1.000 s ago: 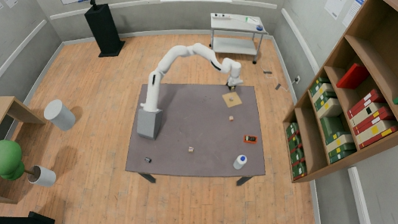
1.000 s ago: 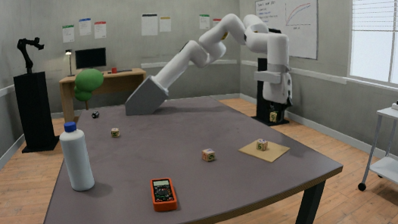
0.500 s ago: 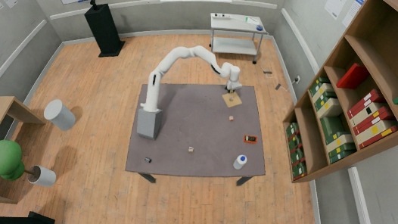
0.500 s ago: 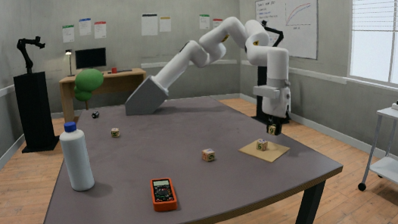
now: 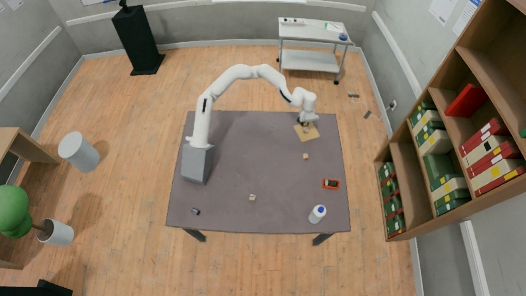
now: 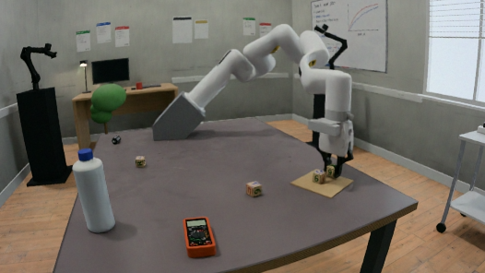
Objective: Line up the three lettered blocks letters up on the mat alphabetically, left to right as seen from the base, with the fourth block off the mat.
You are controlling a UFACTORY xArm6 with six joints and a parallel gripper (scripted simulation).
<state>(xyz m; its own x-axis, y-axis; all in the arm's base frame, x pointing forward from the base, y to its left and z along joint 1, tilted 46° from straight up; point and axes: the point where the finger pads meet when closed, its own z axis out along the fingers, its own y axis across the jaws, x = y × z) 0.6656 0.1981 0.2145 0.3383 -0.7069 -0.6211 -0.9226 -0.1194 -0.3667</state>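
A tan mat (image 6: 322, 183) lies at the far right of the grey table; it also shows in the overhead view (image 5: 306, 132). My gripper (image 6: 331, 172) is low over the mat and shut on a wooden block (image 6: 330, 172), which rests at or just above the mat. A second block (image 6: 318, 176) with a green letter on its side sits on the mat right beside it. A third block (image 6: 254, 188) (image 5: 305, 156) stands on the table left of the mat. A fourth block (image 6: 140, 161) (image 5: 252, 197) stands far off near the table's left side. The letters on top are too small to read.
An orange multimeter (image 6: 199, 236) lies near the front edge. A white bottle with a blue cap (image 6: 93, 193) stands at the front left. A small dark object (image 6: 116, 139) lies near the far left corner. The arm's grey base (image 6: 178, 117) stands at the back.
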